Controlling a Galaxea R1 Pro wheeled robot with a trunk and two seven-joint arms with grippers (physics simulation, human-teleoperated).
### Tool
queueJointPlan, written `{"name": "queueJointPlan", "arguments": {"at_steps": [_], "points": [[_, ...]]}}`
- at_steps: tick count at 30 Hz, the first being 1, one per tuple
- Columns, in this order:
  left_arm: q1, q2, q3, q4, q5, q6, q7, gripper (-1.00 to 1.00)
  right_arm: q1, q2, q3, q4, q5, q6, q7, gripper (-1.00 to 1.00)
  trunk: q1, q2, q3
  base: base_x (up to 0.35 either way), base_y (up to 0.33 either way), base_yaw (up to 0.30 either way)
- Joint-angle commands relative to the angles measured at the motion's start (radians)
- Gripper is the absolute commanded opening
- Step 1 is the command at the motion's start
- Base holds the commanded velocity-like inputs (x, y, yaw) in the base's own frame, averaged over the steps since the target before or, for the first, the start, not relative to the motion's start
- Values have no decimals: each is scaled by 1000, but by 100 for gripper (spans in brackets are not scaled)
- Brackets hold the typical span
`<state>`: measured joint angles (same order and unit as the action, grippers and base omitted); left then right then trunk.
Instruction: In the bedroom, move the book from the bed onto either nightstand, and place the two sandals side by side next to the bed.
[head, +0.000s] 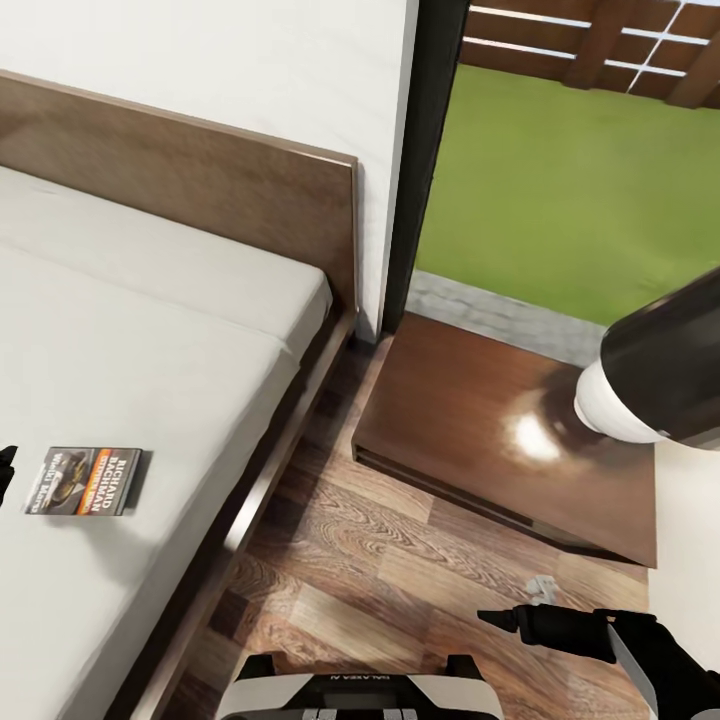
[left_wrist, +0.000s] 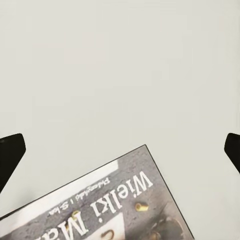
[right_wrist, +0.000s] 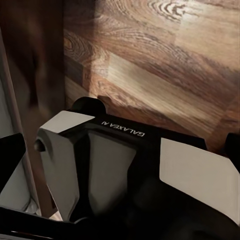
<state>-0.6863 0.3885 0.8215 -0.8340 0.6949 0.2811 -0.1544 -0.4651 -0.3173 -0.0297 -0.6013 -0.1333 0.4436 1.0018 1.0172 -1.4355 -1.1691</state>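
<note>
While our white-and-black wheeled base (head: 360, 695) stands on the brown wood-plank floor (head: 400, 570) beside the bed, we show both arms before any grasp. Nearest us, the right gripper (head: 510, 622) hangs low over the floor by the base; its wrist camera looks down on the base housing (right_wrist: 115, 165), with dark fingertips (right_wrist: 10, 155) at opposite edges of that picture, so we judge the fingers spread and empty, parked clear of the work. To our left, the small thin paperback book with dark grey cover, orange band and white lettering (head: 85, 481) lies flat on the plain off-white mattress of the large low bed (head: 150, 330), near the edge that faces us. The left gripper (head: 5, 470) is barely visible at the frame's edge just beside the book; its wrist view shows the cover (left_wrist: 100, 205) below, with two dark fingertips (left_wrist: 10, 155) set wide apart and touching nothing. We read this as an approach pose, held open to straddle the thin book. Farther off, the dark reddish-brown wooden nightstand with glossy top (head: 480, 440) stands beside the dark brown bed frame (head: 290, 420) and wide brown headboard (head: 200, 170), under the tall dark-framed window (head: 560, 180). Its bare top seems a ready destination.
</note>
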Motion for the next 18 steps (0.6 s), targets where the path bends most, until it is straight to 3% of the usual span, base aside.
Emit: {"name": "queueJointPlan", "arguments": {"at_steps": [1, 10, 18], "points": [[-1, 0, 4, 0, 8, 9, -4, 100, 0, 0, -1, 0, -6, 8, 1, 100, 4, -8, -4, 0, 0, 0], [-1, 0, 5, 0, 8, 9, -4, 100, 0, 0, 0, 0, -6, 9, 1, 100, 38, -71, -32, 0, 0, 0], [-1, 0, 5, 0, 8, 9, -4, 100, 0, 0, 0, 0, -6, 8, 1, 100, 38, -71, -32, 0, 0, 0]]}}
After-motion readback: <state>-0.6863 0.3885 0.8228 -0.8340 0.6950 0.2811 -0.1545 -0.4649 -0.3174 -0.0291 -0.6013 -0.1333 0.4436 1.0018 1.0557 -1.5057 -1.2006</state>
